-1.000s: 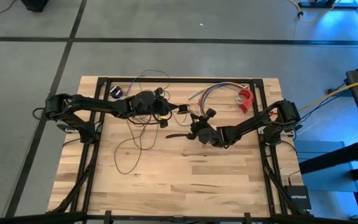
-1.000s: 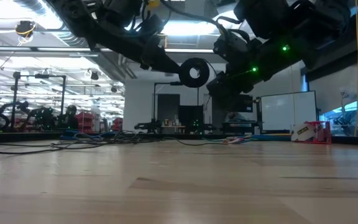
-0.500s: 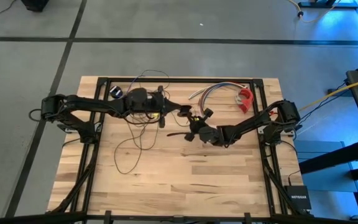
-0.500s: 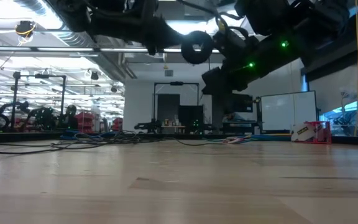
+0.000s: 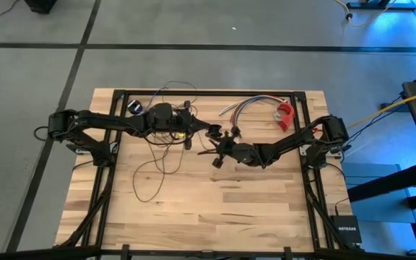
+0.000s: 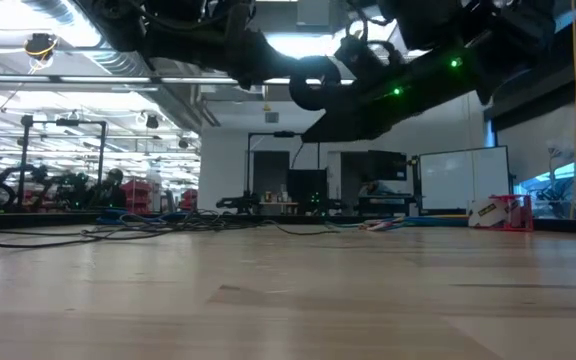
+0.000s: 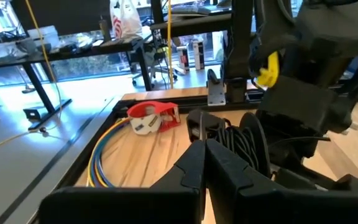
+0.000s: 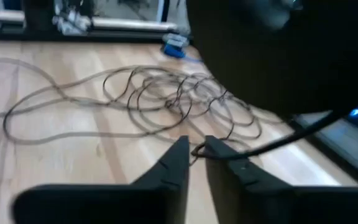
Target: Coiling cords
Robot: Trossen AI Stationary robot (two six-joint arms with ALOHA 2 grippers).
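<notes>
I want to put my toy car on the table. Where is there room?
The near half of the table is bare wood, in front of both arms and right of the cord loop. The far half is crowded: cord tangle, coloured wires, red tape holder.

The desk (image 5: 215, 209) is pale wood in jointed strips — smooth, with a soft sheen in the low view. The cords (image 8: 166, 99) look thin, dark and matt. The left gripper (image 7: 204, 163) is matt black plastic, the tape dispenser (image 7: 151, 118) glossy red plastic — the floor (image 5: 193, 68) dull grey.
</notes>
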